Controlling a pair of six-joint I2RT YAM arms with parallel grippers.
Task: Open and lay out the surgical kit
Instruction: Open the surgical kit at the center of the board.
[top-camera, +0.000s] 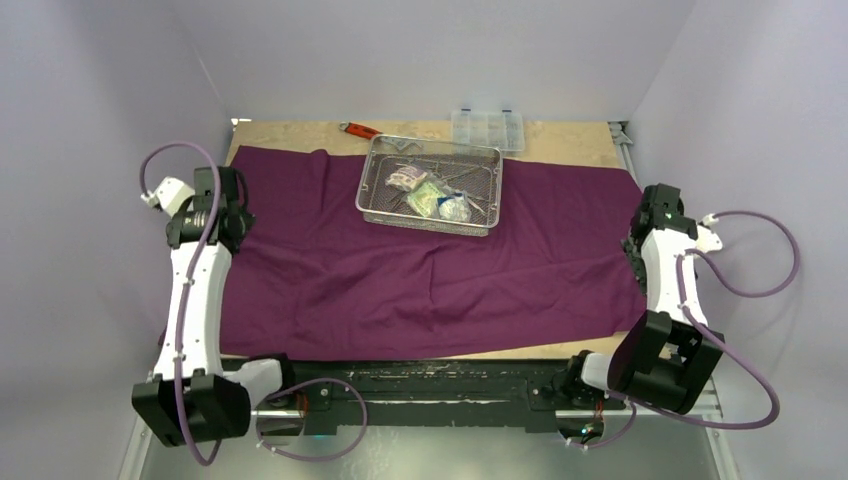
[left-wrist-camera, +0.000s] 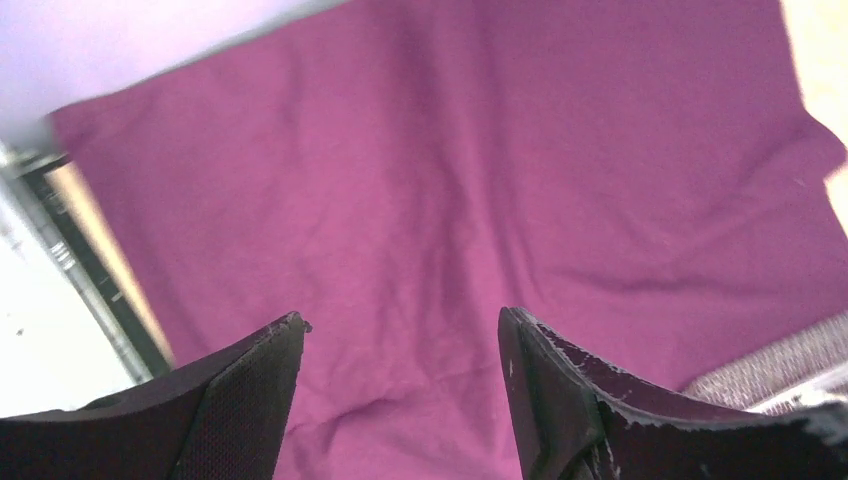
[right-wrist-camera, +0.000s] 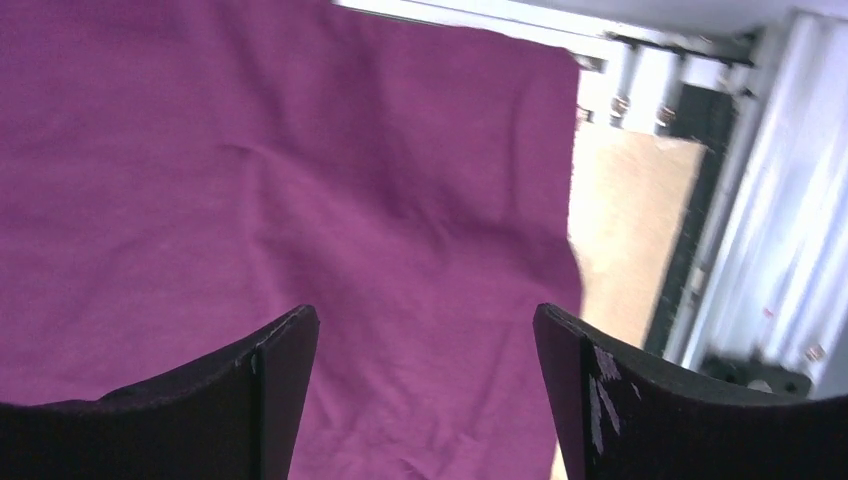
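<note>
Left hand: spread, holding nothing, above cloth's left edge.
Right hand: spread, holding nothing, above cloth's right edge.
Cloth: unfolded, wrinkled, covering most of surface.
Tray: on cloth's far part, packets inside.
Far edge: wrench, clear box.

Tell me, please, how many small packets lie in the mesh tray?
3, all inside the mesh tray: pinkish packet left, greenish packet middle, clear packet right; more could be hidden underneath.
</note>
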